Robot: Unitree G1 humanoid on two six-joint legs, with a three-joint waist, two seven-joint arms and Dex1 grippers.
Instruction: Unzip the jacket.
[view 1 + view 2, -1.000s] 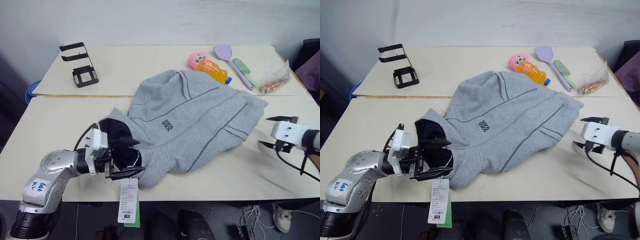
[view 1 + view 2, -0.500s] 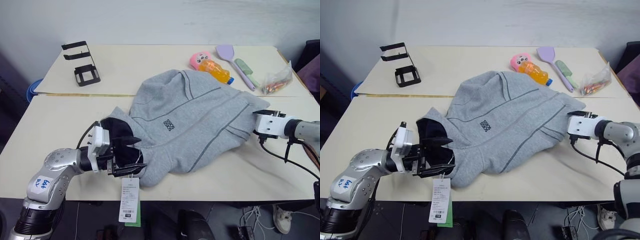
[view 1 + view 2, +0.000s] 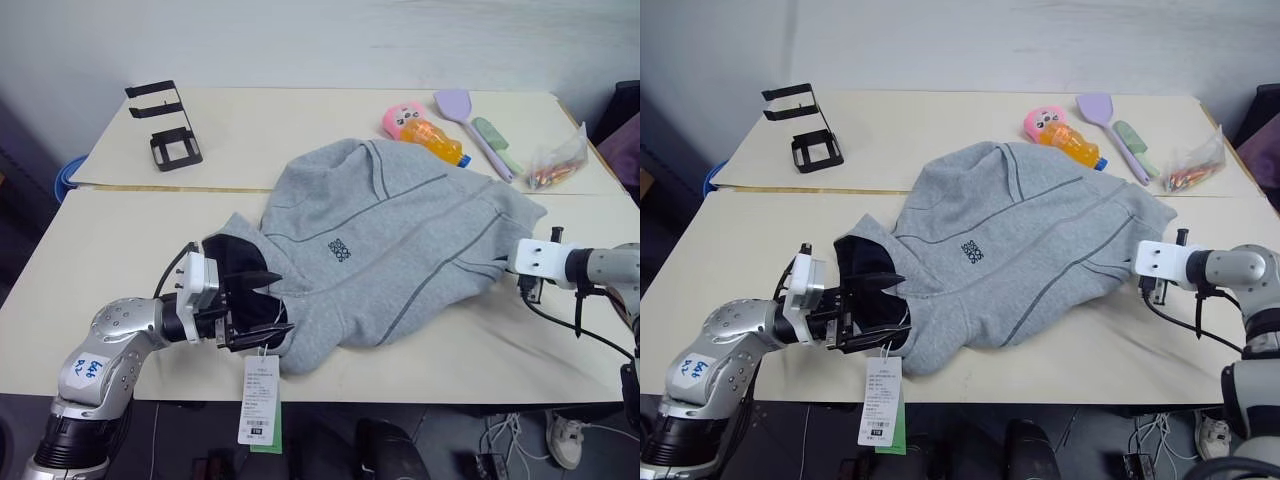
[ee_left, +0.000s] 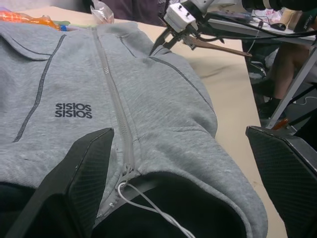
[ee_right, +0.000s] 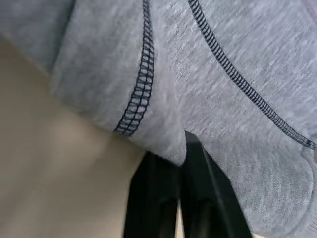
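Note:
The light grey jacket (image 3: 390, 240) lies spread on the table, zipper (image 4: 117, 101) shut, dark hood lining toward me. Its white-green hang tag (image 3: 258, 398) dangles over the front edge. My left gripper (image 3: 284, 302) is open at the hood end, its fingers (image 4: 84, 163) either side of the zipper's top without touching it. My right gripper (image 5: 173, 153) is shut on the jacket's hem at the right side (image 3: 520, 268), a fold of grey fabric pinched between its black fingers.
At the table's back stand a black wire stand (image 3: 165, 125), a pink toy (image 3: 400, 115), an orange bottle (image 3: 432, 140), a purple spatula (image 3: 470, 120) and a bag of small items (image 3: 558, 160). A seam (image 3: 170, 190) joins two tabletops.
My right gripper has moved left from beside the jacket onto its hem and has shut on the fabric. The left gripper has stayed open at the hood.

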